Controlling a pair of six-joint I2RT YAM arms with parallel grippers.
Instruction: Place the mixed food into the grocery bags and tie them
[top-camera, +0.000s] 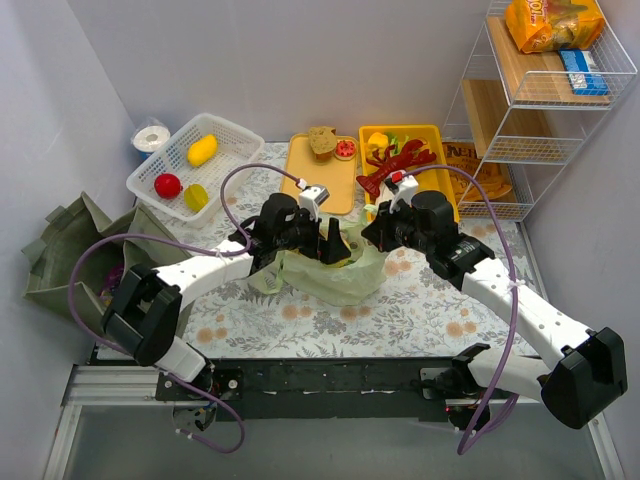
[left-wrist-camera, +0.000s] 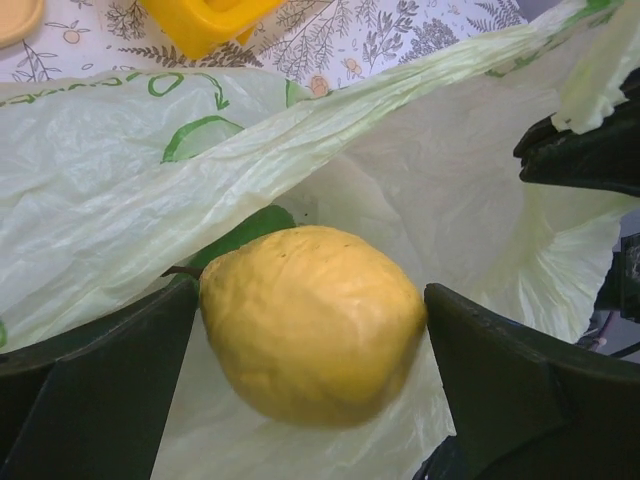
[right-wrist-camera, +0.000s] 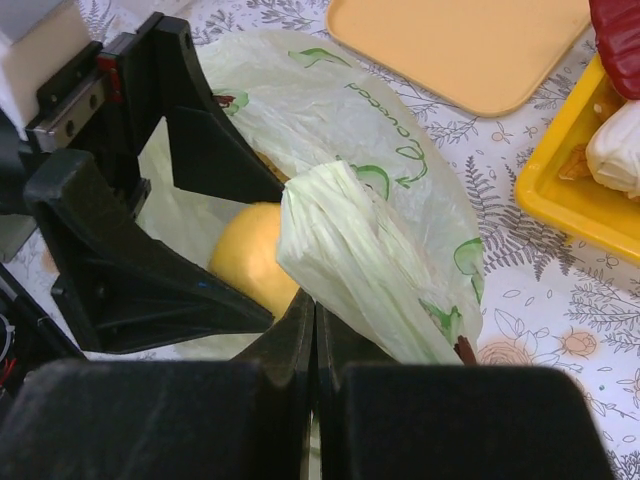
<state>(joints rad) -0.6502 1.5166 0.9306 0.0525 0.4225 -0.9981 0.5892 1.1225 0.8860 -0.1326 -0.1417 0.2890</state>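
L fingers (left-wrist-camera: 90, 390) released, flanking yellow fruit (left-wrist-camera: 310, 320) in pale-green bag (left-wrist-camera: 90, 180) | R fingers (right-wrist-camera: 292, 340) clenched on bag edge

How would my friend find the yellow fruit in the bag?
Look at the middle of the flowery table, where a thin pale-green bag sits. The lumpy yellow fruit is inside it, unlike the other yellow ones in the white basket.

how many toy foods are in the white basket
3 in the white basket: a yellow piece toward the back, a red piece at the front left, and a yellow-green piece just right of it. None looks hidden.
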